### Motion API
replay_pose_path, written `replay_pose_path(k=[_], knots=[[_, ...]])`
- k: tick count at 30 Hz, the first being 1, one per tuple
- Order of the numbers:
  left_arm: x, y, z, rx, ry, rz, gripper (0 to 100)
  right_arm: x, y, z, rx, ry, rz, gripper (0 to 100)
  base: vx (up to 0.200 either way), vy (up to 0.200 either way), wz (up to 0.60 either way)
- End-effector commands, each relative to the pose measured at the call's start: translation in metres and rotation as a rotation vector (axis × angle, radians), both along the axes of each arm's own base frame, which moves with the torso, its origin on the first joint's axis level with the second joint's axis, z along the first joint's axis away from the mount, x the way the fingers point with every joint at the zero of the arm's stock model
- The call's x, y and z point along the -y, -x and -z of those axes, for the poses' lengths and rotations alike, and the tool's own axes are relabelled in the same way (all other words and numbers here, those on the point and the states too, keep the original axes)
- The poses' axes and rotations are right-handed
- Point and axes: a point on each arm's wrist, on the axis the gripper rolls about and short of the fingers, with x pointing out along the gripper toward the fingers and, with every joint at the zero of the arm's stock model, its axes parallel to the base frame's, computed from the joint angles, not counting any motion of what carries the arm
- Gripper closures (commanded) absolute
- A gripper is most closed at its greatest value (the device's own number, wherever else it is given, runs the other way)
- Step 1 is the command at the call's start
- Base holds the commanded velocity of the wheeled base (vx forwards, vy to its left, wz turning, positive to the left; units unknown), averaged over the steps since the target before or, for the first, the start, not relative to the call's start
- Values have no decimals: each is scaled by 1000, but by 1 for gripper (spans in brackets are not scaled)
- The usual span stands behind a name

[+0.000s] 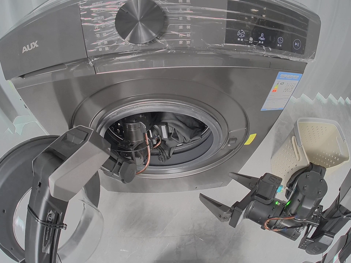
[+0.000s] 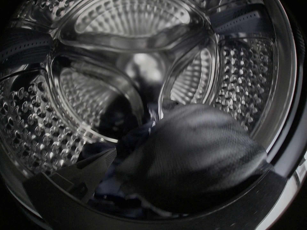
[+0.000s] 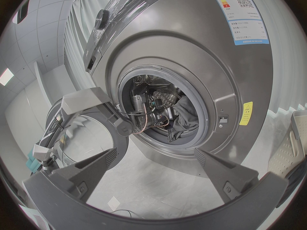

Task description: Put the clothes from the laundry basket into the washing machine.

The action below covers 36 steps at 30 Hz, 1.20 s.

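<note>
The grey washing machine (image 1: pixel 175 84) stands with its round opening uncovered. My left arm goes into the drum (image 2: pixel 96 90); my left gripper (image 2: pixel 155 154) is open, with one finger (image 2: pixel 96 166) showing and the other hidden under a dark grey garment (image 2: pixel 198 157). That garment (image 1: pixel 182 128) lies bunched in the drum's lower right, partly over the door seal (image 3: pixel 187 115). My right gripper (image 1: pixel 217 186) hangs open and empty low before the machine, left of the cream laundry basket (image 1: pixel 321 143); its own view shows it open (image 3: pixel 155 150).
The machine's door (image 1: pixel 14 187) is swung open at the left, beside my left arm (image 3: pixel 83 134). The perforated basket (image 3: pixel 294 144) stands upright at the right, no clothes visible in it. Pale floor (image 1: pixel 164 220) lies in front of the machine.
</note>
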Motion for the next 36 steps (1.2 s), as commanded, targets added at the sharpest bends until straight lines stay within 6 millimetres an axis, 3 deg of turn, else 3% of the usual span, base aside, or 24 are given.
replay_pose_path(k=[1,15,25,32,36], knots=[[-12,30,-21,-95,-46,20,0,0,0,-1,1,-2,-1,0,0,0,0],[6,73,10,-235,-128,202,0,1,0,-2,4,-5,1,0,0,0,0],[-1,108,-3,-252,-171,287,0,1,0,-2,4,-5,2,0,0,0,0],[4,99,-16,-167,-130,293,0,1,1,-2,4,-5,-1,0,0,0,0],[13,79,1,-146,-119,274,0,1,0,-2,3,-4,1,0,0,0,0]])
